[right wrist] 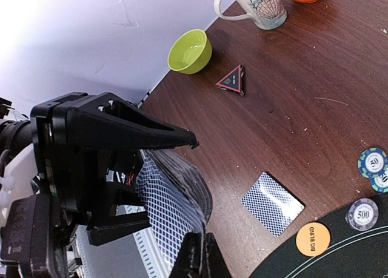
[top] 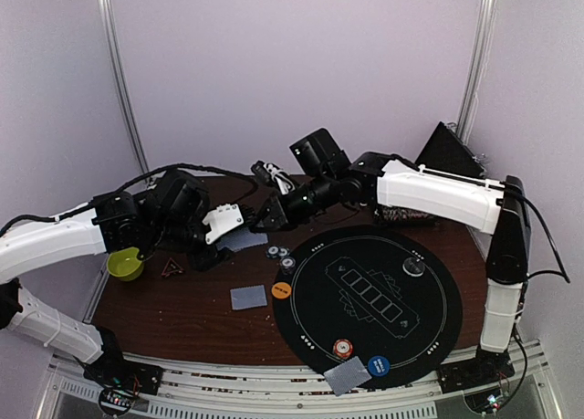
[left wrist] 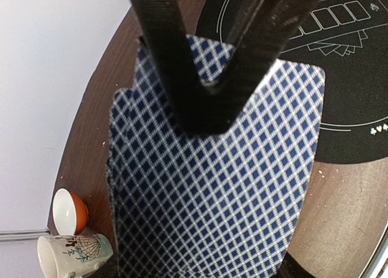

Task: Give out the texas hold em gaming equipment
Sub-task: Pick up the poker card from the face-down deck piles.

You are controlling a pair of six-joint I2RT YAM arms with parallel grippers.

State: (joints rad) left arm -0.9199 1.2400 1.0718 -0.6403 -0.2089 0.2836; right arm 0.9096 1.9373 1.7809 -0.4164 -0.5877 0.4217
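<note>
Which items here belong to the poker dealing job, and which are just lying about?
Job: card deck, loose cards, orange Big Blind disc, blue disc, dark disc, striped chips, black playing mat.
Lying about: cream mug, orange bowl, green bowl, black-and-red triangle (purpose unclear).

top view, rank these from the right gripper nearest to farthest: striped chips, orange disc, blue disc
From the right gripper, at the deck:
1. striped chips, just off the left edge of the mat
2. orange disc, on the mat's left rim
3. blue disc, at the mat's near edge
</note>
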